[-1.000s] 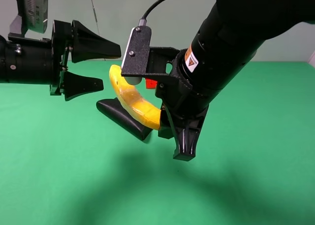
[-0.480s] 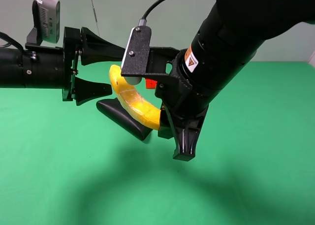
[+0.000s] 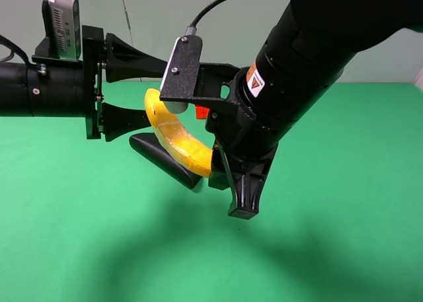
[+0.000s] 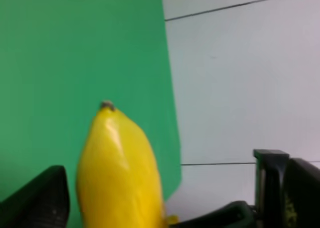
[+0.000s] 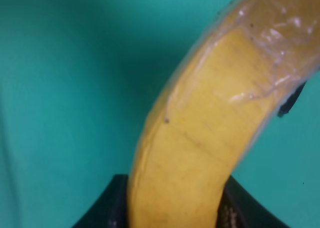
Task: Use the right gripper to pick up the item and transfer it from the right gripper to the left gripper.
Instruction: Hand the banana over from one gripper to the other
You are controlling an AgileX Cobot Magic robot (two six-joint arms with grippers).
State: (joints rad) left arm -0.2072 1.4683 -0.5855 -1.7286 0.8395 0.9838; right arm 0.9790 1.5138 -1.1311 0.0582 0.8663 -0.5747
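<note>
My right gripper (image 3: pixel 223 173) grasps the lower end of the banana (image 3: pixel 177 138), held up over the black pouch (image 3: pixel 158 158). My left gripper (image 3: pixel 156 94) is released, with its fingers on either side of the upper tip. The writing on the orange-and-white sticker (image 3: pixel 255 81) is too small to read.

The banana (image 3: pixel 175 133) has smooth yellow skin with a waxy sheen. In the right wrist view, a clear, crinkled, glossy film covers its upper part, and fine brown specks dot the peel. The right gripper (image 3: pixel 228 183) looks like matt black moulded plastic. A black plate (image 3: pixel 183 67) beside it has a finely grained, speckled finish and bright metal screws. The orange-and-white sticker (image 3: pixel 256 82) appears to be smooth paper or foil. The left gripper (image 3: pixel 157 92) is also matt black, on a smooth satin-black arm (image 3: pixel 39 89). The camera box (image 3: pixel 65 23) is silver-grey and metallic-looking. The pouch (image 3: pixel 165 158) is dull black. The green table cover (image 3: pixel 344 183) looks matt and cloth-like.
</note>
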